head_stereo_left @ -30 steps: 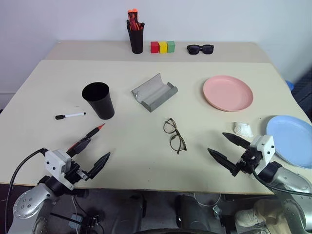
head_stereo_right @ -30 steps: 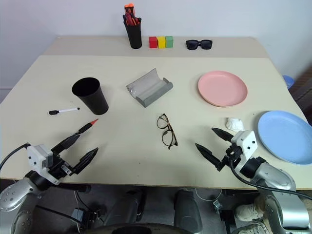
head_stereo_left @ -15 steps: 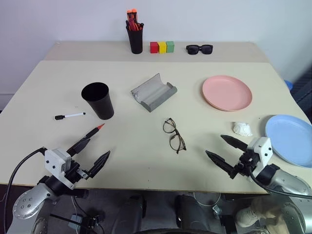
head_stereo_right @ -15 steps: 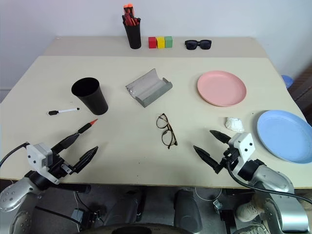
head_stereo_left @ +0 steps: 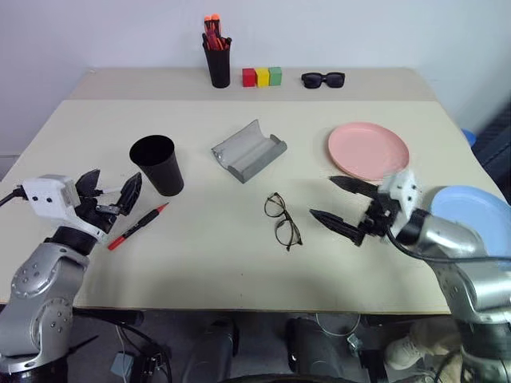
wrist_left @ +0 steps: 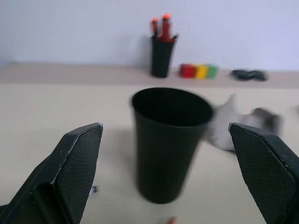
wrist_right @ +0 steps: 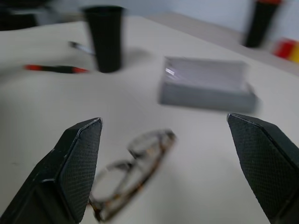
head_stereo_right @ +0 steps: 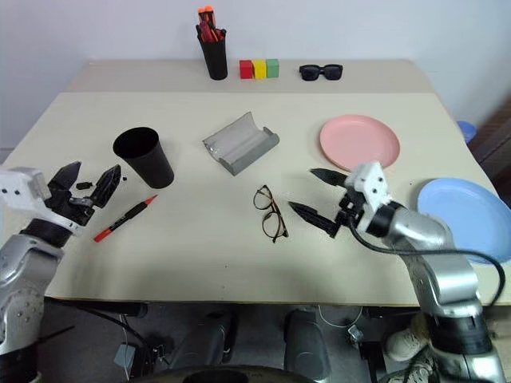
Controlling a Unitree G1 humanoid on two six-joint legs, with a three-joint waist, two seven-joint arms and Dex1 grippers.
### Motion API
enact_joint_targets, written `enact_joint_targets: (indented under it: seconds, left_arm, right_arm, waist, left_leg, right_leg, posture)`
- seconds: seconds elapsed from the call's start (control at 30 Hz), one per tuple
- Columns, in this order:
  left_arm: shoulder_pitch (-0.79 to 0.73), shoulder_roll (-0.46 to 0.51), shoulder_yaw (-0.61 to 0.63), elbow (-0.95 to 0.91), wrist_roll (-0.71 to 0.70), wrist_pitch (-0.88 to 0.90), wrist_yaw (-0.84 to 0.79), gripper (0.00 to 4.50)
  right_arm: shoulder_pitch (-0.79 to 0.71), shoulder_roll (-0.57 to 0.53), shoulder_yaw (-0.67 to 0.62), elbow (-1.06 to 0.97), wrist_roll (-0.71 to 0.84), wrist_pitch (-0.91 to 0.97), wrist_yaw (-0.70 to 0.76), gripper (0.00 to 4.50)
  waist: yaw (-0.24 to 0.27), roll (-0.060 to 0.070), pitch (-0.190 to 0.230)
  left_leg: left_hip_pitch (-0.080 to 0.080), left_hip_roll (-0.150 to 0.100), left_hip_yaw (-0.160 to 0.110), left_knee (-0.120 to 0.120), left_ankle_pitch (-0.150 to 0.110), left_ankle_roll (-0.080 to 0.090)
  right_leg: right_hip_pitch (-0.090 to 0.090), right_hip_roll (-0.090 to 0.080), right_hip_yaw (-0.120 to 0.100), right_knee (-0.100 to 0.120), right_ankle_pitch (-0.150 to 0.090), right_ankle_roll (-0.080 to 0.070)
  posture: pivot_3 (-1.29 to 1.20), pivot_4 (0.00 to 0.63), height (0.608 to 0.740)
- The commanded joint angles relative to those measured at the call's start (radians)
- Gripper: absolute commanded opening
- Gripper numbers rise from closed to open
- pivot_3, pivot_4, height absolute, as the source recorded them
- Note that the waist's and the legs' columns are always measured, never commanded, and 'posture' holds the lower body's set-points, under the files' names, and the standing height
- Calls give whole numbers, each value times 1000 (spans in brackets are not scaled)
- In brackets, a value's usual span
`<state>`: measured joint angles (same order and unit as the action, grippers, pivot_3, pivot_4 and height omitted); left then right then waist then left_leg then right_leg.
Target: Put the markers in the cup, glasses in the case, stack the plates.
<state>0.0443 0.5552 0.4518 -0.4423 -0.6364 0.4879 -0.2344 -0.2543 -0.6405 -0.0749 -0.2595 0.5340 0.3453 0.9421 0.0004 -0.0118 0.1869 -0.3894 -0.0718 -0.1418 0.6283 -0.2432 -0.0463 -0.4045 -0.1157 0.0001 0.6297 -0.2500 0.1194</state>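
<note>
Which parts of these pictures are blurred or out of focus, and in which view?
Left wrist view: the cup is fairly sharp, but the case behind it is smeared. Right wrist view: the glasses, the case and the red marker look soft. Both eye views are sharp except for the blurred right gripper and forearm, with even light and faint shadows.
</note>
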Motion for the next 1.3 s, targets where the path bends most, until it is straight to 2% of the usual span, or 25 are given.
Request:
enact_joint_targets:
  seconds: [0.03, 0.1, 0.17, 0.37, 0.47, 0.7, 0.9, 1.07, 1.17, 1.3]
  left_arm:
    - [-42, 124, -32, 25, 31, 194, 17, 4500]
    - [-60, 194, -66, 49, 61, 237, -18, 4500]
    - [-55, 269, -99, 58, 70, 237, -120, 4500]
    - [-3, 422, -126, 119, 110, 250, -322, 4500]
    - [-7, 460, -139, 163, 131, 250, -380, 4500]
    - [-6, 479, -172, 185, 162, 274, -462, 4500]
    - [-74, 478, -268, 198, 206, 312, -478, 4500]
    - [-162, 506, -372, 219, 233, 462, -480, 4500]
    - [-185, 532, -426, 220, 255, 492, -501, 3667]
    - [-223, 531, -455, 224, 262, 526, -497, 1774]
  right_arm:
    - [-112, 27, 72, 112, -16, -101, 153, 4354]
    - [-177, 57, 102, 180, -22, -130, 197, 4354]
    - [-228, 84, 135, 220, -19, -128, 240, 4354]
    - [-284, 143, 197, 250, -34, -127, 281, 4354]
    - [-290, 164, 203, 265, -49, -147, 290, 4354]
    - [-301, 193, 214, 321, -83, -213, 324, 4354]
    - [-303, 213, 219, 338, -98, -232, 328, 4354]
    - [-302, 235, 221, 343, -108, -243, 318, 4354]
    - [-296, 242, 220, 338, -112, -245, 315, 4449]
    - [-289, 243, 215, 341, -113, -250, 314, 4449]
  waist:
    - [-3, -1, 0]
    - [-7, -1, 1]
    - [-13, -1, 1]
    - [-18, 0, 2]
    - [-17, 1, 2]
    - [-15, 1, 2]
    - [-16, 1, 2]
    - [-17, 1, 2]
    - [-21, 1, 2]
    - [-20, 2, 2]
  left_leg:
    - [0, 0, 0, 0, 0, 0]
    - [0, 0, -1, 0, 0, 0]
    - [0, 0, 0, 0, 0, 0]
    - [-1, 1, 0, -3, 0, -1]
    - [-1, 1, 0, -5, 1, -1]
    - [-1, 1, 0, -5, 1, -2]
    - [-1, 1, 0, -6, 1, -2]
    - [-1, 1, 0, -6, 1, -2]
    - [-1, 0, 0, -6, 1, -3]
    - [1, 1, 0, -7, 2, -3]
  right_leg:
    - [0, 1, 0, 0, 0, 0]
    - [0, 1, 0, 0, 0, 1]
    - [-1, 1, 0, 0, 0, 1]
    - [-4, 0, 1, 1, 0, 1]
    - [-6, 1, 1, 1, 0, 0]
    - [-5, 0, 1, 0, 1, 1]
    - [-6, 0, 1, 1, 1, 1]
    - [-6, 1, 1, 1, 1, 1]
    - [-6, 1, 1, 2, 1, 2]
    - [-6, 1, 1, 3, 1, 1]
  posture:
    - [0, 150, 740]
    - [0, 150, 740]
    - [0, 150, 740]
    - [0, 150, 740]
    - [0, 150, 740]
    - [0, 150, 740]
    - [0, 150, 740]
    - [0, 150, 740]
    - [0, 150, 740]
    - [0, 150, 740]
